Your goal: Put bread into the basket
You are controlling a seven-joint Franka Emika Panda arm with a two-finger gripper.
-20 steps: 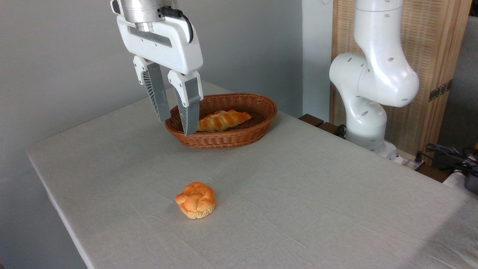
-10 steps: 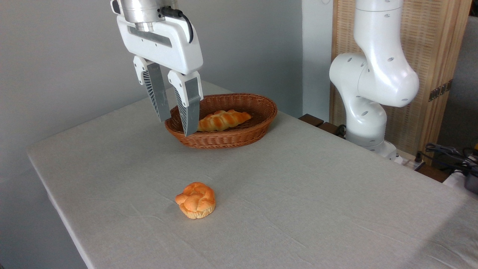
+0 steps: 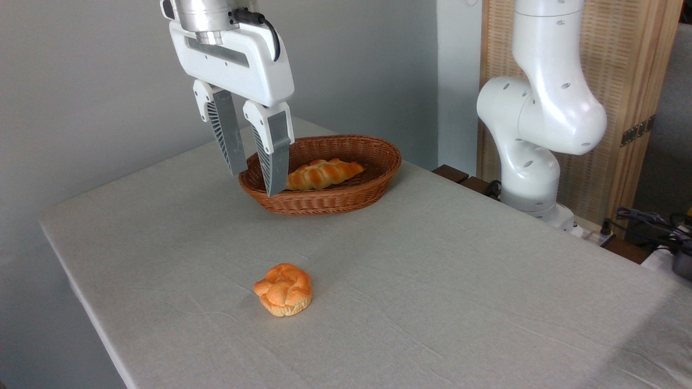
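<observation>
Near the basket [image 3: 324,175], at its left end in the picture, the hand [image 3: 254,183] hangs above the bench [image 3: 459,281] with its two fingers parted and nothing between them. The bread [image 3: 284,289], a small knotted bun, lies alone on the cloth well in front of the basket, toward the camera, untouched and resting on its paler base. A longer braided loaf [image 3: 321,173] already lies inside the basket and is not the item required. Judged from this, the step in hand is the approach to the bun, not yet begun. To do it well, the hand should travel away from the basket toward the camera, stop directly above the bun, keep its fingers fully open to clear the crust on both sides, then descend straight until the fingertips straddle the bun's broadest part just short of the cloth. Closing should be gentle, since the item looks soft and rounded and may squeeze out or roll. The lift should clear the basket's rim before the carry, and release should fall on the free floor beside the loaf. Against both earlier frames, no difference is found: hand, bun, basket and loaf hold the same positions, and the finger gap is unchanged.
</observation>
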